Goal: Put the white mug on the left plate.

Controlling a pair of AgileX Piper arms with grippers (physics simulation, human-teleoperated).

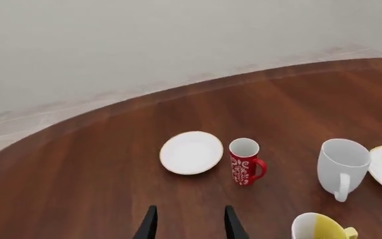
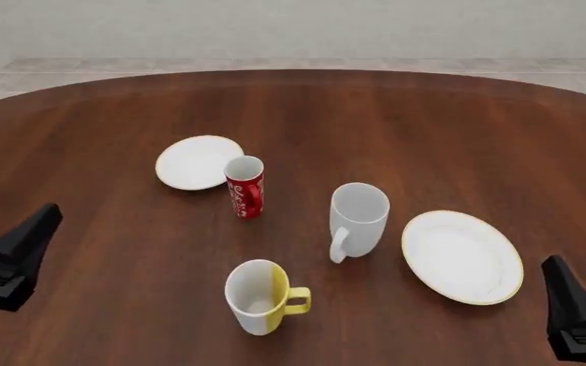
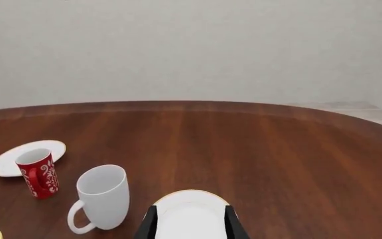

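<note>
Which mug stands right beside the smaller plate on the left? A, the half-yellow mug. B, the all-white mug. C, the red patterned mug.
C: the red patterned mug stands upright at the edge of the left plate, while the white mug stands nearer the larger plate.

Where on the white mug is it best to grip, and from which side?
Probably the rim of the white mug, from above: it stands upright, mouth open upward. Its handle faces the arms' side, so pinch the wall elsewhere.
</note>
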